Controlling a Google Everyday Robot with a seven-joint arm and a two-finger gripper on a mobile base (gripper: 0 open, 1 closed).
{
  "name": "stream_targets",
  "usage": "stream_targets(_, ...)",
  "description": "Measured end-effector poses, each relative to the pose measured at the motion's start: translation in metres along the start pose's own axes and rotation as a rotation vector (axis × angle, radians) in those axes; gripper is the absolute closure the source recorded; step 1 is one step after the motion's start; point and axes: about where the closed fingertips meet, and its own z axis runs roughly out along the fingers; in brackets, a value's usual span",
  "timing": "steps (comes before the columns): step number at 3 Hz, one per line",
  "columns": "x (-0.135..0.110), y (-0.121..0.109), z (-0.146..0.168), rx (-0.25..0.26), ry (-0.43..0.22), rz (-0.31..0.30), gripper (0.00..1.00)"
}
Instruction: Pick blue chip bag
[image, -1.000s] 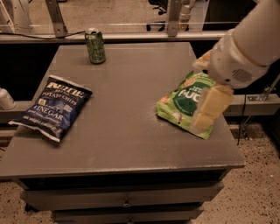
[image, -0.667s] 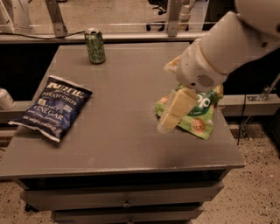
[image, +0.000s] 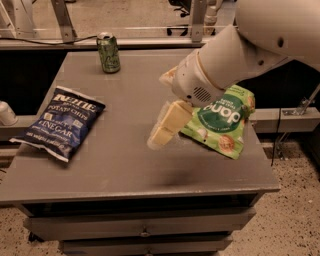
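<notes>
Blue chip bag (image: 60, 122): lies flat on the left side of the grey table (image: 125, 175), white lettering facing up, close to the left edge and nearer the front than the back. Toward the middle of the top, hovering above the surface over a faint shadow, the gripper (image: 159, 136), cream-coloured and tilted down toward the left; its fingers are parted wide. Sits well apart from the blue chip bag, with bare table between the two. Just to the right and partly behind, a green snack bag (image: 222, 122), crumpled, near the right edge, its left edge partly hidden by the white arm (image: 235, 55) reaching in from the upper right. Farther back, near the rear left of the top, a green drink can (image: 108, 52), standing upright. Beyond the table, a metal rail (image: 150, 42) running across.
</notes>
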Motion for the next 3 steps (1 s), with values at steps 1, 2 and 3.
stream_targets(1,-0.007,-0.007,0.010,0.013,-0.037,-0.015,0.00)
stream_targets(2,-0.030,-0.023,0.035,0.006,-0.119,-0.051,0.00)
stream_targets(3,-0.057,-0.041,0.067,-0.012,-0.186,-0.095,0.00)
